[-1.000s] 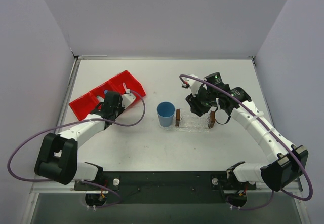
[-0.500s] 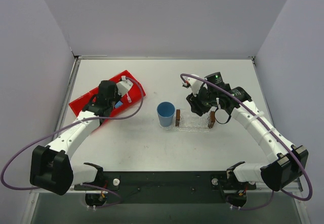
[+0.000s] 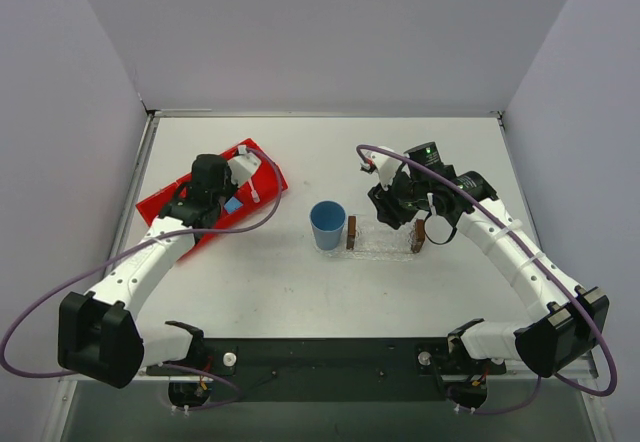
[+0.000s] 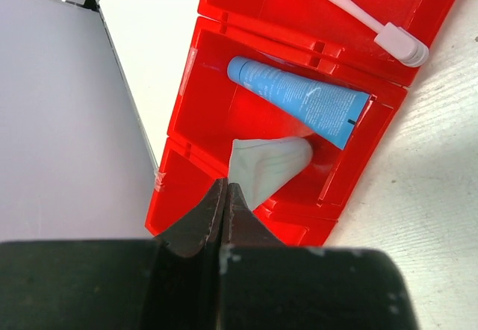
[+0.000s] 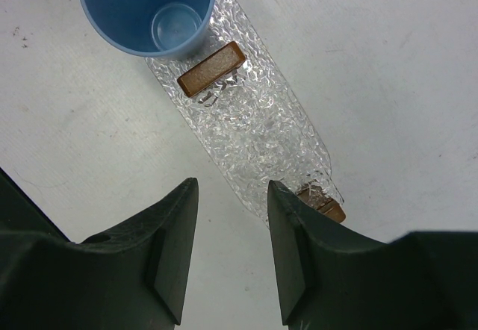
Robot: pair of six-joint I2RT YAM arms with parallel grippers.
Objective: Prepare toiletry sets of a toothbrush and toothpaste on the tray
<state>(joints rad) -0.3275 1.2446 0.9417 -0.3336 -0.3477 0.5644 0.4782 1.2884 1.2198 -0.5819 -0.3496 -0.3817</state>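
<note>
Awaiting pickup — toothpaste (image 4: 299, 100), toothbrush (image 4: 336, 3) in red bin (image 4: 196, 83), 10 o'clock on surface (image 3: 300, 292). Left fingers (image 4: 215, 209) pressed together, empty, above it; right fingers (image 5: 168, 255) parted, empty, over tray (image 5: 254, 121). Next — open, descend on tube.

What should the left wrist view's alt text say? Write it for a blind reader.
The left gripper, shut, sits at the edge of a pale whitish-grey toothpaste tube in a red plastic bin. A bright blue toothpaste tube lies beside it in the same compartment, and a white toothbrush lies in the next.
</note>
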